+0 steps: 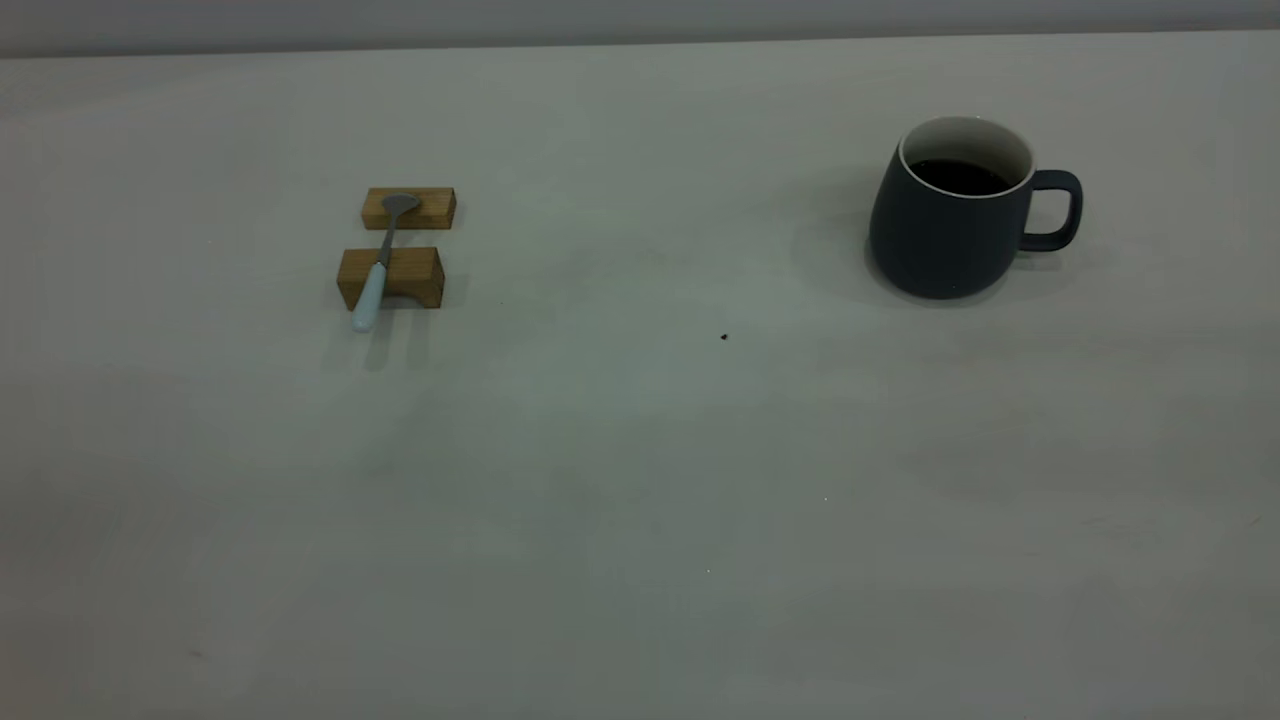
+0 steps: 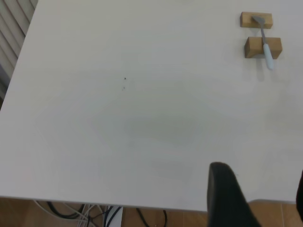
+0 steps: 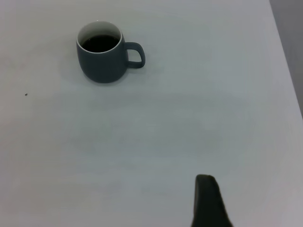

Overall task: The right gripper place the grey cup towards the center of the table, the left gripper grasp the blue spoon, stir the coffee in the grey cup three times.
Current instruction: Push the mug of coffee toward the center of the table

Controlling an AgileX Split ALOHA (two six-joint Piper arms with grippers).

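Across the whole scene stretches the table [image 1: 640,480], a plain pale grey-white surface bearing a tiny dark speck [image 1: 724,337] near its middle. On the right side of the exterior view stands the grey cup [image 1: 945,225], upright, its loop handle pointing toward the right edge and its white inside showing above the coffee [image 1: 958,177], a dark liquid that fills it partway. The cup sits well apart from everything else, with bare table around it; the right wrist view shows it the same way, alone and upright [image 3: 102,59].

On the left side lie two small wooden blocks, one behind the other: the far block [image 1: 408,208] and the near block [image 1: 391,277], close together with a narrow gap between them. The blue spoon [image 1: 380,262] rests across both, its grey metal bowl on the far block and its pale blue handle crossing the near block and sticking out past its front edge, tilted slightly up, away from the table.

The left gripper [image 2: 262,203] appears only in its own wrist view, as dark fingers low in the picture, over the table's near edge and well apart from the spoon; its fingers stand partly open. Of the right gripper [image 3: 208,201] only one dark finger shows, far from the cup, but the gripper is open.
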